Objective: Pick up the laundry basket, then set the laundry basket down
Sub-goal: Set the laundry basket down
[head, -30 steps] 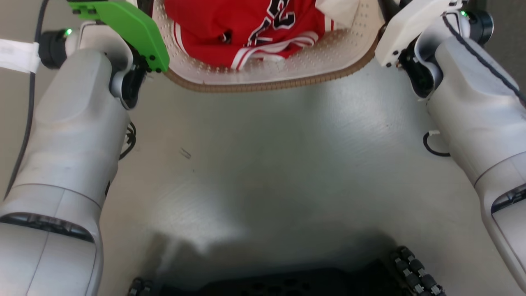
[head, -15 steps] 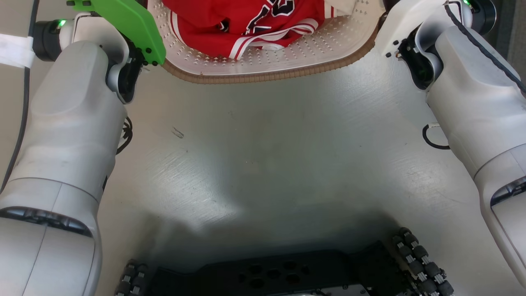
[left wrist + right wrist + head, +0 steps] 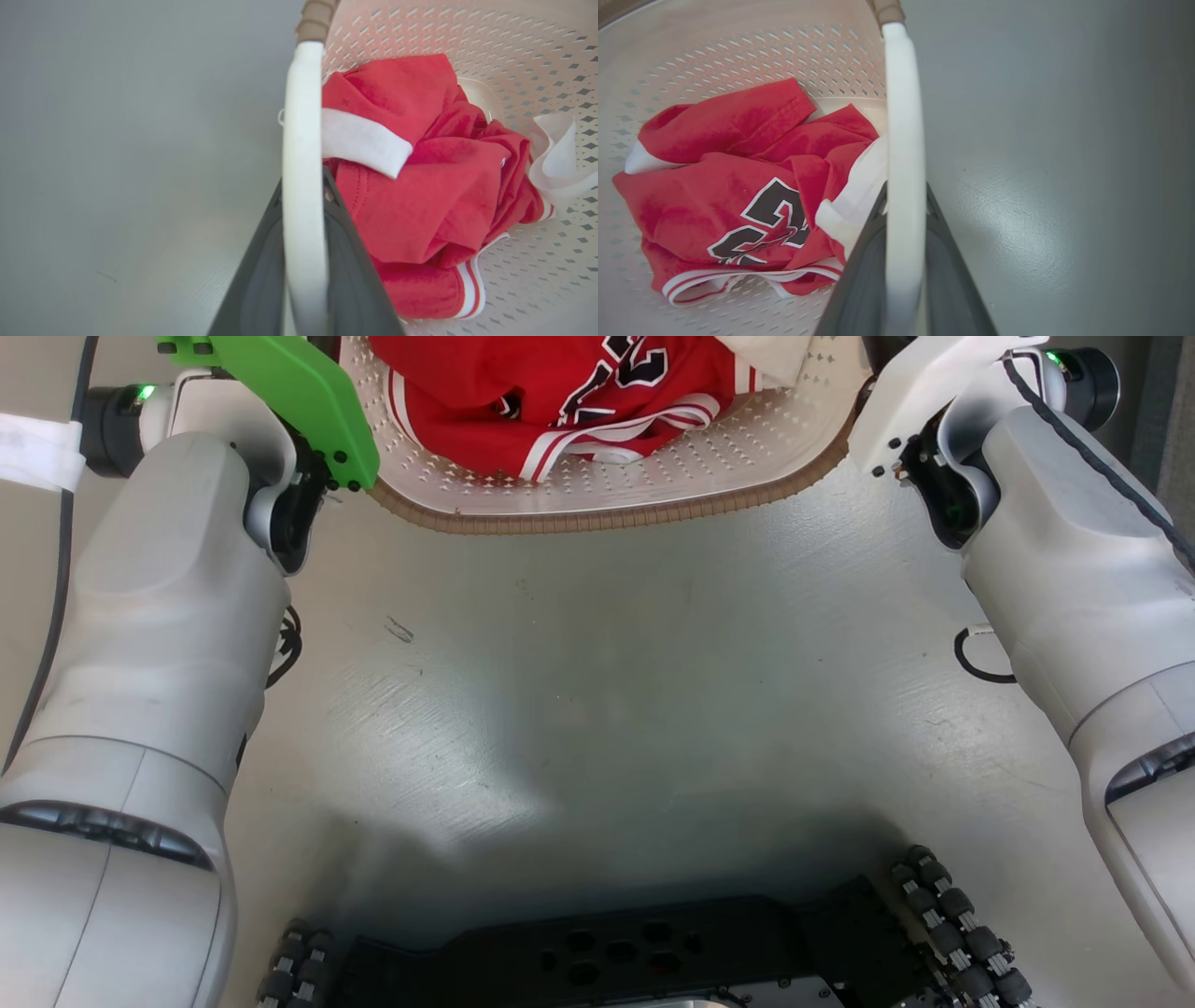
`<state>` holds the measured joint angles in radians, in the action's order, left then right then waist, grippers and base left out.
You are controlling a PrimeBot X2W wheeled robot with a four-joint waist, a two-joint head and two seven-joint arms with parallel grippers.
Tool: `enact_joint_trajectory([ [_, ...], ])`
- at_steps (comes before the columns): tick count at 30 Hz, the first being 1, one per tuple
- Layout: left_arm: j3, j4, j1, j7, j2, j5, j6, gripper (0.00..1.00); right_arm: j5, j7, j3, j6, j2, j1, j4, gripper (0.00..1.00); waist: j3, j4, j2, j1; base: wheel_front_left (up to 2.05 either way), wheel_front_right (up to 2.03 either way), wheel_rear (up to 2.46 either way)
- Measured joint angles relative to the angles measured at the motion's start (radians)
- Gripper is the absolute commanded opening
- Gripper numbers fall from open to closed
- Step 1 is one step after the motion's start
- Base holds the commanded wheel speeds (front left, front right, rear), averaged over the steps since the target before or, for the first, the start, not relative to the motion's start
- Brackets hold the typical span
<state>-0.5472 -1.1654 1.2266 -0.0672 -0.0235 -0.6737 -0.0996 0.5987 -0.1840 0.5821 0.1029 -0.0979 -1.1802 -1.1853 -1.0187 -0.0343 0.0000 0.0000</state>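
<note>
The laundry basket (image 3: pixel 597 518), cream-white and perforated with a brown woven rim, sits at the top of the head view between my two wrists. A red jersey (image 3: pixel 560 383) lies inside it. In the left wrist view my left gripper (image 3: pixel 303 183) is shut on the basket's white side handle (image 3: pixel 302 116), with the basket wall (image 3: pixel 467 37) to the right. In the right wrist view my right gripper (image 3: pixel 905 187) is shut on the other white handle (image 3: pixel 903 107), with the basket wall (image 3: pixel 738 46) to the left. I cannot tell whether the basket's bottom touches the floor.
Grey floor (image 3: pixel 607 691) stretches between my forearms. My black wheeled base (image 3: pixel 635 957) fills the bottom edge. A black cable loop (image 3: pixel 976 663) hangs by the right forearm and another cable (image 3: pixel 285 653) by the left.
The whole head picture has shifted, so more of my base shows. Both grippers keep hold of the handles. The basket's near rim now lies closer to the scuff mark on the floor.
</note>
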Motion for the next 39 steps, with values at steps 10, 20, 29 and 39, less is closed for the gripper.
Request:
enact_joint_trajectory([
  [10, -0.003, -0.016, 0.017, -0.014, 0.005, 0.002, -0.007, 0.00, 0.000, 0.000, 0.000, 0.001, 0.001, -0.015, -0.016, 0.00, -0.009, -0.001, 0.0000, 0.0000, 0.00, 0.00, 0.00],
  [20, -0.002, -0.029, 0.027, -0.015, 0.007, 0.002, -0.015, 0.00, 0.005, 0.001, -0.001, 0.002, 0.005, -0.021, -0.029, 0.00, -0.011, -0.002, 0.0000, 0.0000, 0.00, 0.00, 0.00],
  [29, -0.004, -0.045, 0.033, -0.015, 0.010, 0.002, -0.023, 0.00, 0.007, 0.004, 0.000, 0.004, 0.008, -0.022, -0.037, 0.00, -0.008, -0.002, 0.0000, 0.0000, 0.00, 0.00, 0.00],
  [39, -0.003, -0.051, 0.035, -0.024, -0.014, -0.006, -0.024, 1.00, -0.002, -0.008, 0.017, 0.011, -0.020, -0.042, -0.038, 1.00, -0.001, 0.001, 0.0000, 0.0000, 0.00, 0.00, 0.00],
])
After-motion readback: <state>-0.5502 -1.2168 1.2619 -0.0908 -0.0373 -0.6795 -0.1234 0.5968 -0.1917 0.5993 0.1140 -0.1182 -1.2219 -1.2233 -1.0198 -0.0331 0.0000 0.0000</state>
